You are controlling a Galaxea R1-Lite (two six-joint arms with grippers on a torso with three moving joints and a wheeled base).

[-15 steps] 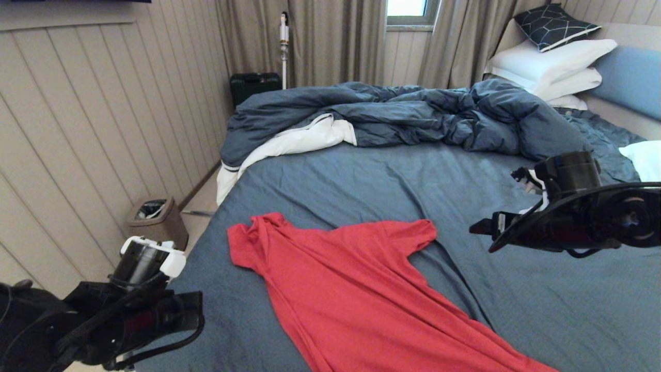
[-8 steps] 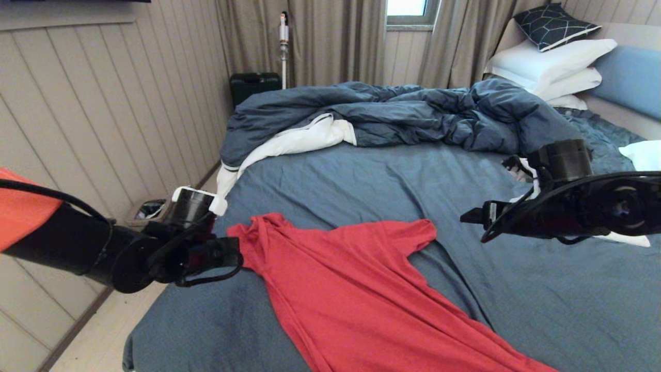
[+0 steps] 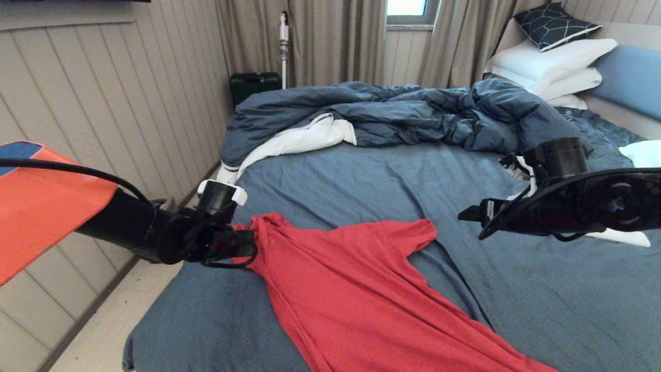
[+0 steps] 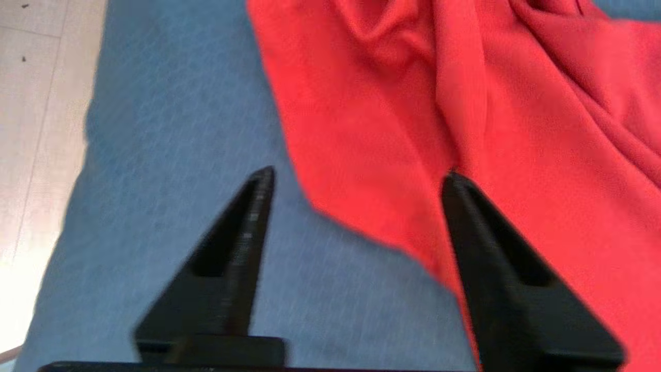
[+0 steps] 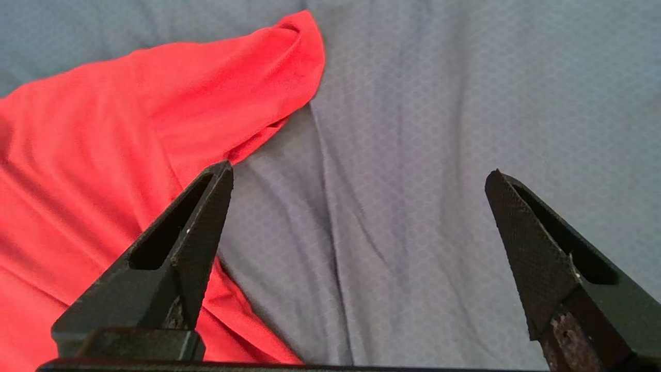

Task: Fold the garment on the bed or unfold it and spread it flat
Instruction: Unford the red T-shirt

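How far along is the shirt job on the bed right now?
Early. Done: the shirt lies loosely spread on the bed, though one sleeve is bunched and folds run along the body. In hand: the open left claw is at that bunched sleeve, nothing gripped; the open right claw hovers beside the other sleeve. Left: smoothing it flat or folding it.

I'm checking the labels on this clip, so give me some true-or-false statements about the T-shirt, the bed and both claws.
1. The red T-shirt lies on the bed's blue-grey sheet. True.
2. The left claw is clamped shut on the T-shirt. False: its jaws stand apart, one over the sheet, one over red cloth.
3. The right claw is open above the sheet beside a sleeve. True.
4. The dark blue duvet covers the T-shirt. False: it is bunched up farther back, apart from the T-shirt.
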